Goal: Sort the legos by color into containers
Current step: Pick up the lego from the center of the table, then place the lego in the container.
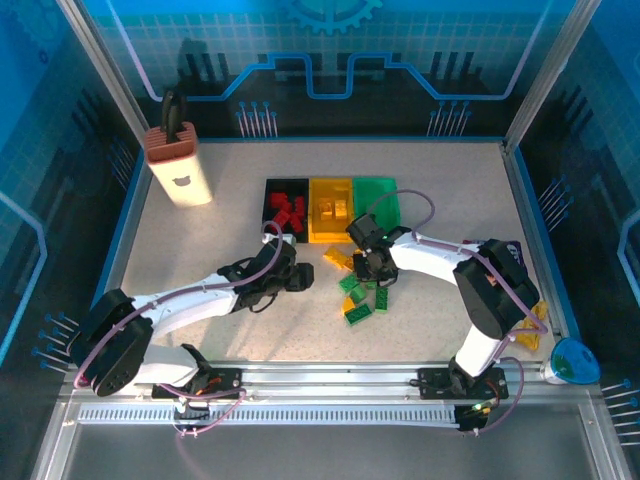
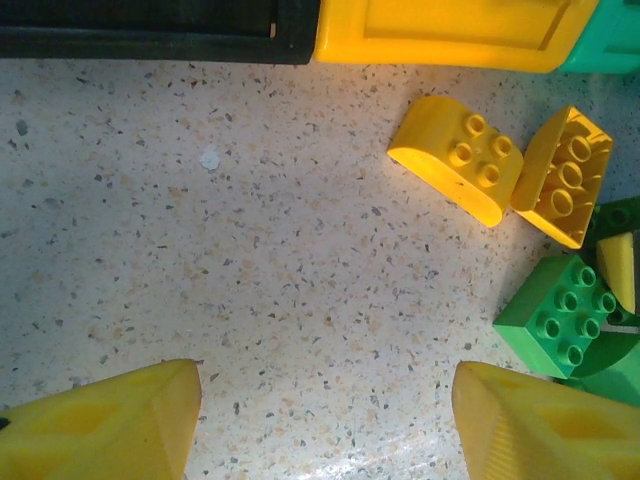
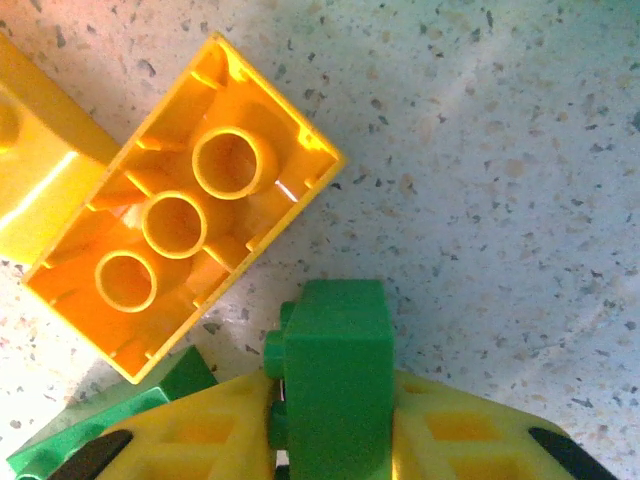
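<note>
right gripper point(image 3: 330, 425): green brick point(image 3: 338, 350) pinched between fingers, at loose pile, still on the table | green bin point(image 1: 380, 192) lies just beyond it, right arm nearer | left gripper point(image 2: 325, 385): fingers spread over bare table point(image 2: 250, 250), nothing held

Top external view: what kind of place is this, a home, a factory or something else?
Most likely a robotics lab or demo cell, not a home. Two robot arms, left arm and right arm, are bolted to a metal rail at a speckled table, enclosed by blue printed panels.
</note>
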Motion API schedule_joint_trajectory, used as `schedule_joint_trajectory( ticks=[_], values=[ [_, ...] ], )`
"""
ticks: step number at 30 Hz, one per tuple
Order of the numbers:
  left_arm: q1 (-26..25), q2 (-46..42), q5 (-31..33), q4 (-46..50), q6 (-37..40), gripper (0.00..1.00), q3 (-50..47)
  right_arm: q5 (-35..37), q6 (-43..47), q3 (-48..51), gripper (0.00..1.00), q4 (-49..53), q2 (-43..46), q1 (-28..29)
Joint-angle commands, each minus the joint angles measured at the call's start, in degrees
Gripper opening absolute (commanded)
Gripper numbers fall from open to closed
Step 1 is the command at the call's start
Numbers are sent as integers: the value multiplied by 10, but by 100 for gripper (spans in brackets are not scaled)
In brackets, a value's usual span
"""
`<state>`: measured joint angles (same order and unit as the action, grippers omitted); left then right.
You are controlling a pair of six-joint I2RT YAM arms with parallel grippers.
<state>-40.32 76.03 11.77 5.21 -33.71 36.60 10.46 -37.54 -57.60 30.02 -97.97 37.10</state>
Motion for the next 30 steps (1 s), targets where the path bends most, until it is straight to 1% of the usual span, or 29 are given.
schedule_joint_trajectory(
  ticks=[1, 5, 8, 12, 14, 17, 23, 30],
  values=[
    [-2, 10, 6, -19, 7, 68, 27, 4, -1, -5, 28, 19, 22, -1],
    [-2, 24, 1, -44, -2, 67, 25, -6, 10, -24, 26, 42, 40, -19],
    [-2, 30, -7, -56, -7, 67, 31, 13, 30, -42, 26, 69, 83, -30],
    [-4, 29, -9, -41, 5, 67, 46, 1, 57, -62, 24, 87, 120, -65],
    [-4, 21, -10, -34, -2, 67, 42, 7, 71, -82, 24, 102, 133, -80],
    [-10, 8, -16, -24, -12, 67, 28, 6, 93, -99, 24, 94, 150, -104],
    [-32, 17, -9, -17, -32, 67, 6, -19, 133, -165, 24, 96, 111, -164],
    [-51, 23, -15, -14, -35, 67, 11, -48, 150, -250, 26, 84, 6, -187]
  ],
)
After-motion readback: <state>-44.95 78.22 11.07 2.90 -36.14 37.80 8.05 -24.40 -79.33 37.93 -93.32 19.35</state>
